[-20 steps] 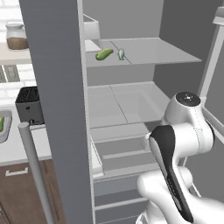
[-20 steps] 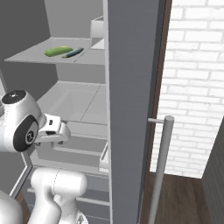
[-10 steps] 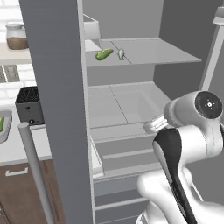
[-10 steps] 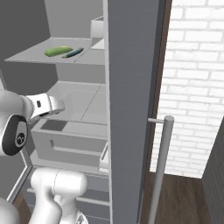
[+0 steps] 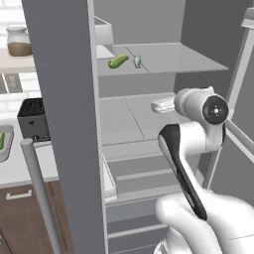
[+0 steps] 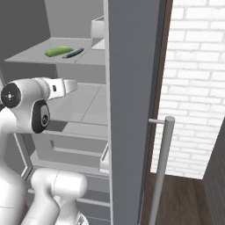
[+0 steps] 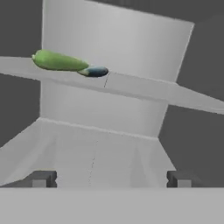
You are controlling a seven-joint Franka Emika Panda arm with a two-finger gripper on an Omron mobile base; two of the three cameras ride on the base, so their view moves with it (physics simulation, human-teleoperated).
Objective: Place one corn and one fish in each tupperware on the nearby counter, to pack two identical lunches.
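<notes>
Standing open, the grey fridge (image 5: 69, 124) shows its interior to both base views, with the white arm (image 5: 198, 144) reaching in at the level between its two shelves.

Item, upper shelf (image 5: 168, 62): pale grey, flat. On it lies a green elongated vegetable (image 5: 118, 61), the corn. Just beside it lies a small bluish fish (image 5: 137, 61); in the hand view the two appear end to end, the fish (image 7: 94, 71) at the right tip of the vegetable (image 7: 59, 61), possibly touching. In the right base view the fish (image 6: 73, 53) lies to the right of the vegetable (image 6: 58, 51).

Item, lower shelf (image 5: 129, 119): bare pale grey surface, with a drawer (image 5: 144, 171) below it.

Item, end effector (image 7: 111, 178): fingers spread wide, holding nothing; both dark tips (image 7: 41, 178) rise at the bottom of the hand view, pointing at the fridge's back wall beneath the upper shelf, well below the fish.

Item, table (image 5: 20, 163): pale worktop left of the fridge door, over brown cabinets. On it stands a dark toaster (image 5: 32, 119). At the far left edge sits part of a grey tupperware (image 5: 6, 144) with something green inside.

Item, wall shelf (image 5: 17, 59): carries a jar (image 5: 19, 42) with brown contents.

Item, door handle (image 6: 160, 167): grey vertical bar, against a white brick wall (image 6: 197, 88).
</notes>
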